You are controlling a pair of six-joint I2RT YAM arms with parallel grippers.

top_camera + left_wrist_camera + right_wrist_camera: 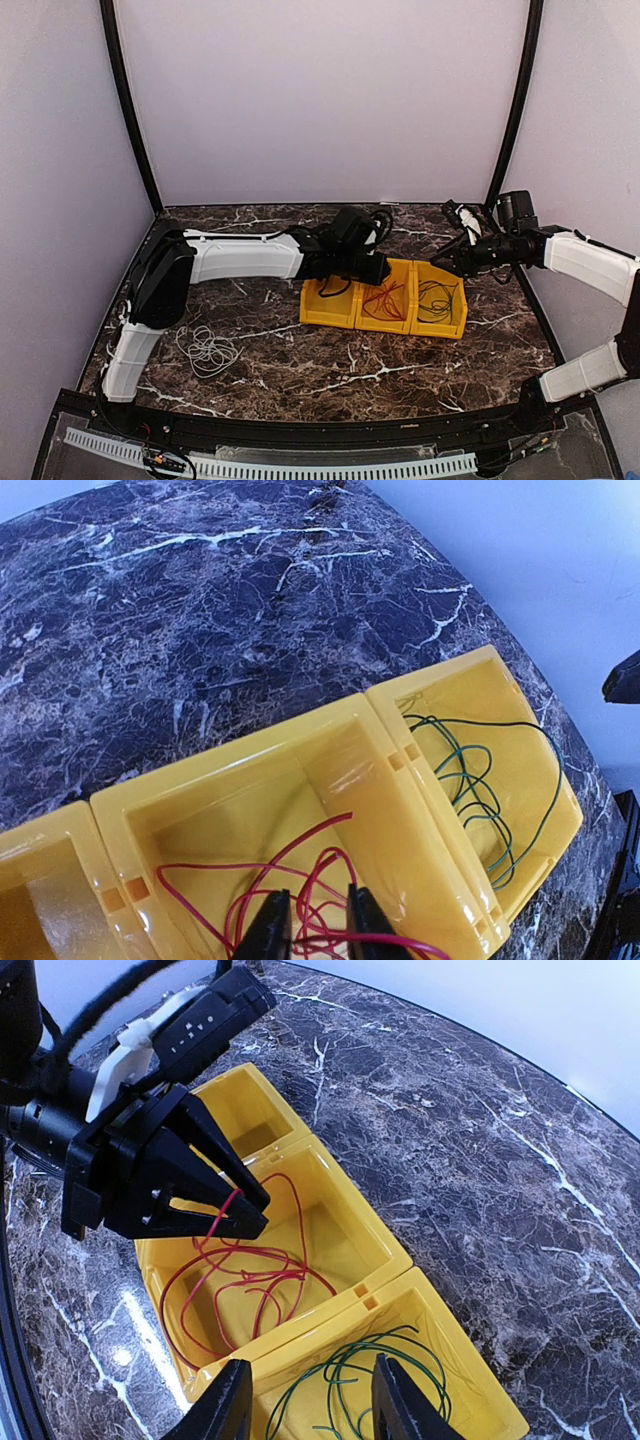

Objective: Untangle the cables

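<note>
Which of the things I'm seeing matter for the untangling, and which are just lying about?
Job:
- yellow bins
- red cable, in the middle one
- dark green cable, in the right one
- white cable, loose on the table, left side

Not the job:
- white slotted strip at the near edge
- arms' own black leads

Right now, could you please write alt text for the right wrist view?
The left gripper reaches into the middle of three joined yellow bins, its tips at a loose red cable. A dark green cable lies in the nearest bin, below the open right gripper; dark marble table surrounds them.
</note>
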